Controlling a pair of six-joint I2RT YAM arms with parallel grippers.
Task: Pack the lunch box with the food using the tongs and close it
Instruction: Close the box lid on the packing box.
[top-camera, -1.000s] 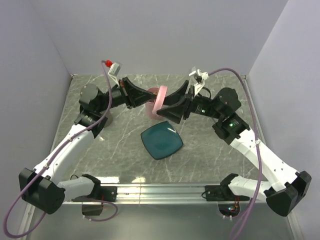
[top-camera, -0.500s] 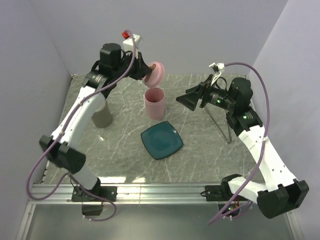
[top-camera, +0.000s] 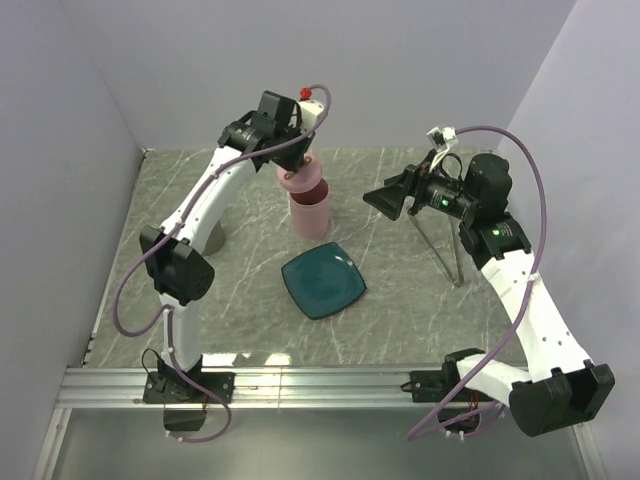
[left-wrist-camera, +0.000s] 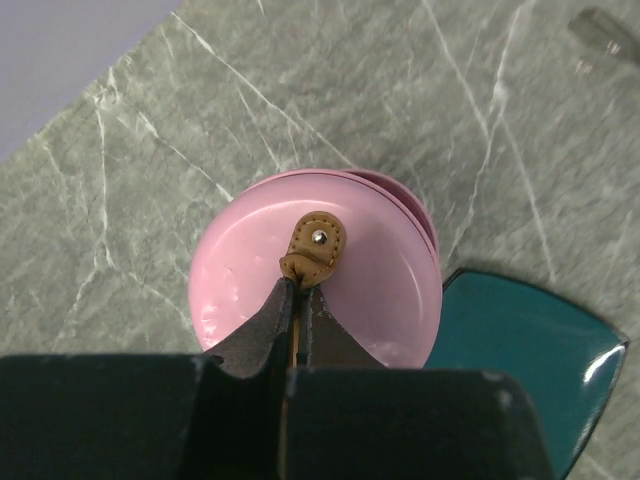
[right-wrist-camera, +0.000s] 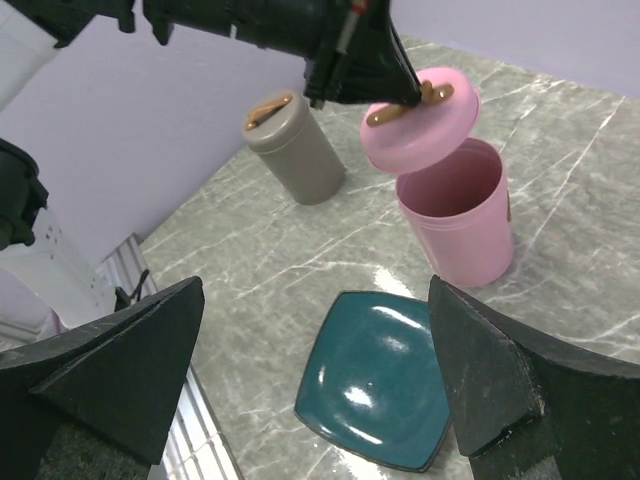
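The left arm has brought the pink lid (left-wrist-camera: 370, 270) down, and it now hangs tilted over the mouth of the pink lunch box (top-camera: 310, 212), not seated; whether its edge touches the rim cannot be told. The left claw (left-wrist-camera: 300, 292) is clenched on the lid's tan tab (left-wrist-camera: 315, 245). The lunch box stands at the far middle of the bench (top-camera: 400, 310). The right claw (top-camera: 390, 200) is spread wide with nothing in it, hovering right of the lunch box and pointing towards it. Under that arm the tongs (top-camera: 440, 257) lie flat on the bench. A teal plate (top-camera: 323, 282) sits just near of the lunch box, and a grey canister (right-wrist-camera: 298, 152) stands to the left.
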